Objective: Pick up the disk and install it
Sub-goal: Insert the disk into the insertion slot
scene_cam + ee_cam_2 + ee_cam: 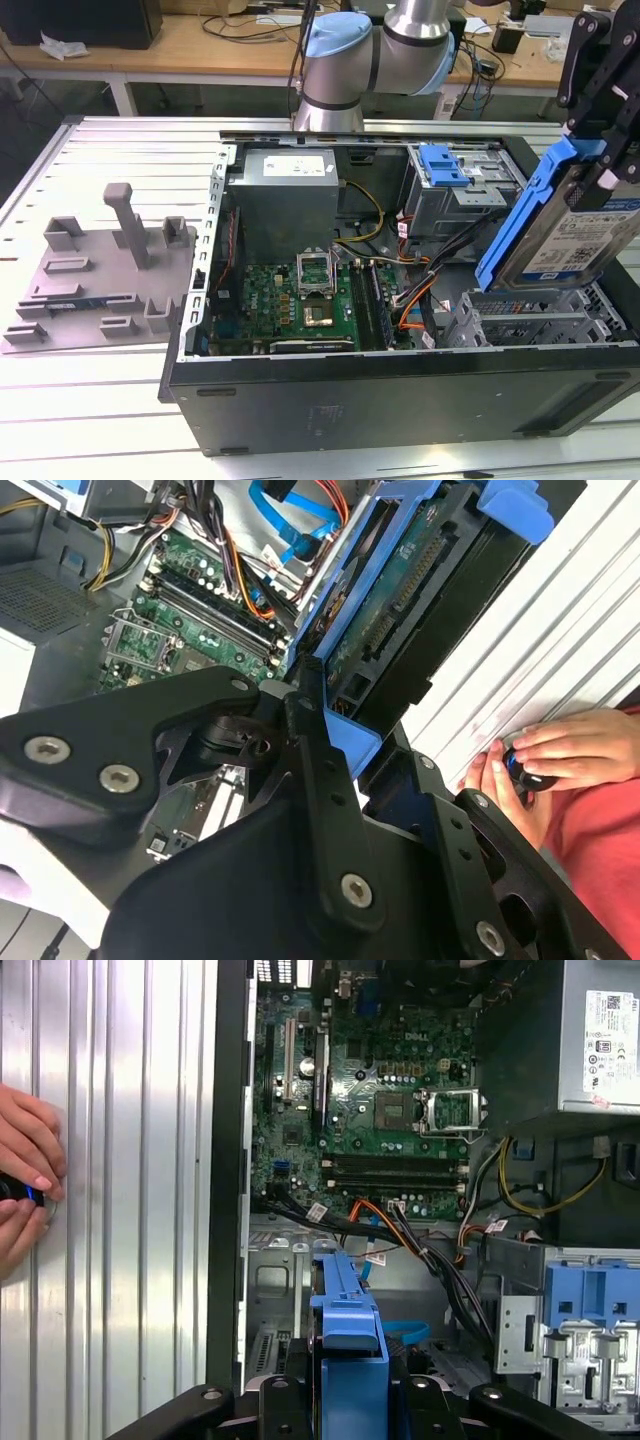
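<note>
The disk (565, 235), a silver hard drive with a blue-and-white label in a blue plastic bracket, hangs tilted at the exterior view's right. It is above the metal drive cage (530, 320) in the open computer case (400, 390). My black gripper (600, 165) is shut on the disk's upper end. In the second wrist view the fingers (320, 770) clamp the blue bracket of the disk (400, 600), whose connector edge faces into the case. In the first wrist view the disk's bracket (348, 1335) stands edge-on above the cage floor, held by the gripper (345, 1405).
Inside the case lie the green motherboard (300, 295), a grey power supply box (290, 200), cable bundles (415, 290) and a blue latch on a silver cage (445, 165). A grey fixture (100, 270) sits on the table at the exterior view's left. A person's hands (560, 750) rest beside the case.
</note>
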`<state>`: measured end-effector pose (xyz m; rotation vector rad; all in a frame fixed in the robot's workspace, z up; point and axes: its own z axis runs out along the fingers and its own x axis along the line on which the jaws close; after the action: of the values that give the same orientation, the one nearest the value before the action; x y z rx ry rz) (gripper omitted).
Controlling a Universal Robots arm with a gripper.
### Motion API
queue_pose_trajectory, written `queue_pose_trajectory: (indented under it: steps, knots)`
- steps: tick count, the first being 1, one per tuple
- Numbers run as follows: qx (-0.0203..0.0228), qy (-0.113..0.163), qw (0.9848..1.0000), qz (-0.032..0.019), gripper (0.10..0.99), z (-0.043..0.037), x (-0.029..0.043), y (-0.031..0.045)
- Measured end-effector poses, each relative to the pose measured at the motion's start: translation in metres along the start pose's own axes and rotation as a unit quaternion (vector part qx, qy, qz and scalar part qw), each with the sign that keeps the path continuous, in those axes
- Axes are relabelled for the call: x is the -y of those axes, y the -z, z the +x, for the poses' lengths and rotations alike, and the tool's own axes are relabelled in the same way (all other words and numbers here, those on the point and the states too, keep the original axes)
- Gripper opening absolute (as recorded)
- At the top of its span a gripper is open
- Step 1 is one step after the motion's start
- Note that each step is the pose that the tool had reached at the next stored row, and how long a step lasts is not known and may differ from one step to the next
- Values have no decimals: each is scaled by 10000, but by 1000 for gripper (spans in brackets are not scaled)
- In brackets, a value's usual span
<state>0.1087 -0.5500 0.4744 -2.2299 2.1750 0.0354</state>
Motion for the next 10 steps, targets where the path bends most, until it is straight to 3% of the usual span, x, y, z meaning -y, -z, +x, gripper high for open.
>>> queue_pose_trajectory:
  steps: [10]
  knots:
    - [0,-47,10000,2,369,1,1,-46]
